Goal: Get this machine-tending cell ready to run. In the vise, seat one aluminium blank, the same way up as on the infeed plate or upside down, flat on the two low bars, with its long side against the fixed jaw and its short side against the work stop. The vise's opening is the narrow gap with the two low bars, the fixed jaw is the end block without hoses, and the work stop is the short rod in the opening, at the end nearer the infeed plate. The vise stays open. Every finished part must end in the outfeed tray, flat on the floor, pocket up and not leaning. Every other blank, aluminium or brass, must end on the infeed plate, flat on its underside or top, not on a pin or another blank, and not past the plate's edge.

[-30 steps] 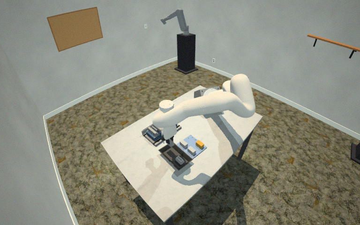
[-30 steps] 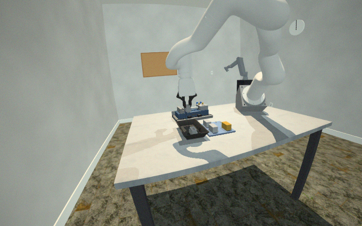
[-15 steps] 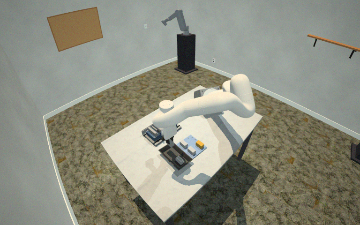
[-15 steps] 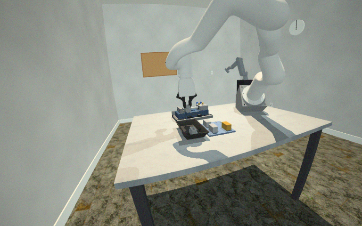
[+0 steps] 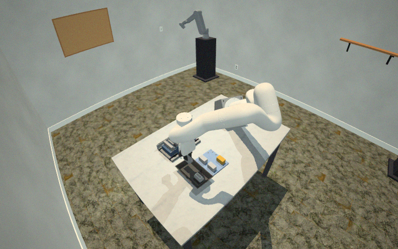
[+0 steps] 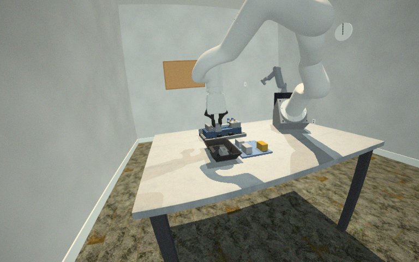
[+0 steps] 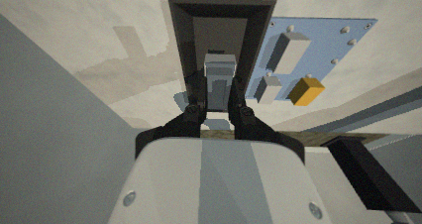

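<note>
While the pincer [image 7: 217, 96] pinches an aluminium blank [image 7: 218, 80] near the vise [image 6: 222, 130], a tilted lowering could wedge it off the low bars.

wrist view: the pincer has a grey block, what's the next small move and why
Probably a short, slow descent with the grip kept. The pincer is shut on the grey block, and the views put it above the outfeed tray, beside the vise, not yet seated. Alignment is hard to judge.

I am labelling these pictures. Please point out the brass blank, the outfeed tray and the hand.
brass blank [image 7: 307, 91], wrist view, its top face
outfeed tray [image 7: 180, 41], wrist view, its left wall
hand [image 7: 216, 92], wrist view, between the fingertips
</note>
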